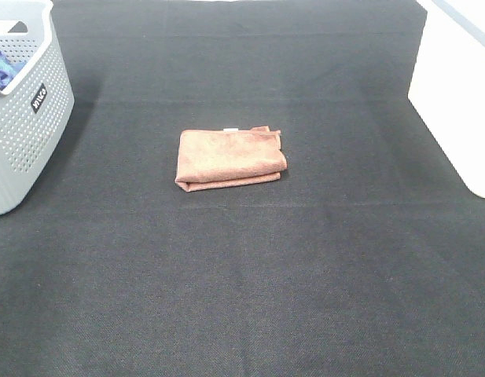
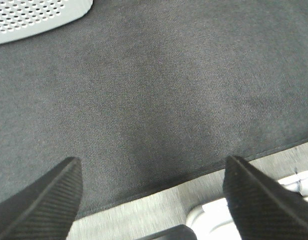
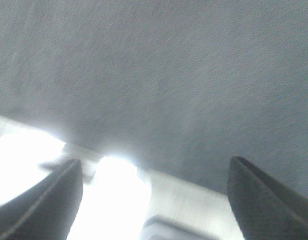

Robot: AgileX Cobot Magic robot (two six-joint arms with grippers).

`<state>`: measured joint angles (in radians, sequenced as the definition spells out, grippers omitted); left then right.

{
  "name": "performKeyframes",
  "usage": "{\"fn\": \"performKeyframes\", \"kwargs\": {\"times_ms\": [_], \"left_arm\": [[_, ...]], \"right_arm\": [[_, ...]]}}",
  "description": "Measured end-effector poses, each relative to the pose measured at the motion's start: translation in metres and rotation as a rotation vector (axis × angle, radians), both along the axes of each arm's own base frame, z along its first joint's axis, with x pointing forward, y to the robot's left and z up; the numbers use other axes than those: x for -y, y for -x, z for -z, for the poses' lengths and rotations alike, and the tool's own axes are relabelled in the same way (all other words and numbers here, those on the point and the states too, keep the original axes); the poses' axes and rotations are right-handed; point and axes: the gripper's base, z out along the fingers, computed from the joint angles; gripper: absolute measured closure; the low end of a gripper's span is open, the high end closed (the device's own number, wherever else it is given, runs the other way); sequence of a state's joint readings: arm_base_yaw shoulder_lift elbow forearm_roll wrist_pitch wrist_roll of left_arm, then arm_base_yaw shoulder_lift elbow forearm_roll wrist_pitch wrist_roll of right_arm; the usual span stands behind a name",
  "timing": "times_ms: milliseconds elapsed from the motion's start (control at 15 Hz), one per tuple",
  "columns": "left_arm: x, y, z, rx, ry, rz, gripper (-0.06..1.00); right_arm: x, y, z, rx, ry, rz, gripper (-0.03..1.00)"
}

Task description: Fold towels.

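A black cloth [image 1: 242, 298] covers the table. At its far left stands a grey perforated basket [image 1: 30, 118] holding something blue [image 1: 1, 69], perhaps fabric. The folded reddish-brown towel [image 1: 230, 159] lies mid-cloth, well right of the basket. Left gripper [image 2: 153, 197] and right gripper [image 3: 154, 195] hang spread wide, empty.

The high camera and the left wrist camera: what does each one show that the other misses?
Only the high view shows the folded reddish-brown towel lying in the middle of the mat, a white box at the right edge, and something blue inside the basket. Only the left wrist view shows the left pincer, its jaws wide apart with nothing between them, plus the mat's near edge and a pale surface beyond it. Both show the dark mat and the grey perforated basket.
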<state>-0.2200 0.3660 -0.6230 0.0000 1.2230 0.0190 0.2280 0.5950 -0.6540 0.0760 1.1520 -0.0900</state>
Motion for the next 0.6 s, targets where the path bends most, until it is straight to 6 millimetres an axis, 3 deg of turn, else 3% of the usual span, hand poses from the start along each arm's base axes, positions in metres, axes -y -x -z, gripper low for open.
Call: {"fn": "performKeyframes", "kwargs": {"times_ms": [200,400,600], "left_arm": [[-0.003,0.022,0.011,0.116,0.001,0.056,0.20],[0.002,0.022,0.013,0.199,0.006,0.146,0.20],[0.006,0.017,0.019,0.228,0.020,0.182,0.20]], "right_arm": [[0.008,0.026,0.000,0.174,-0.021,0.001,0.21],[0.011,0.038,0.021,0.202,-0.014,-0.006,0.21],[0.011,0.039,0.020,0.235,-0.019,-0.005,0.21]]}}
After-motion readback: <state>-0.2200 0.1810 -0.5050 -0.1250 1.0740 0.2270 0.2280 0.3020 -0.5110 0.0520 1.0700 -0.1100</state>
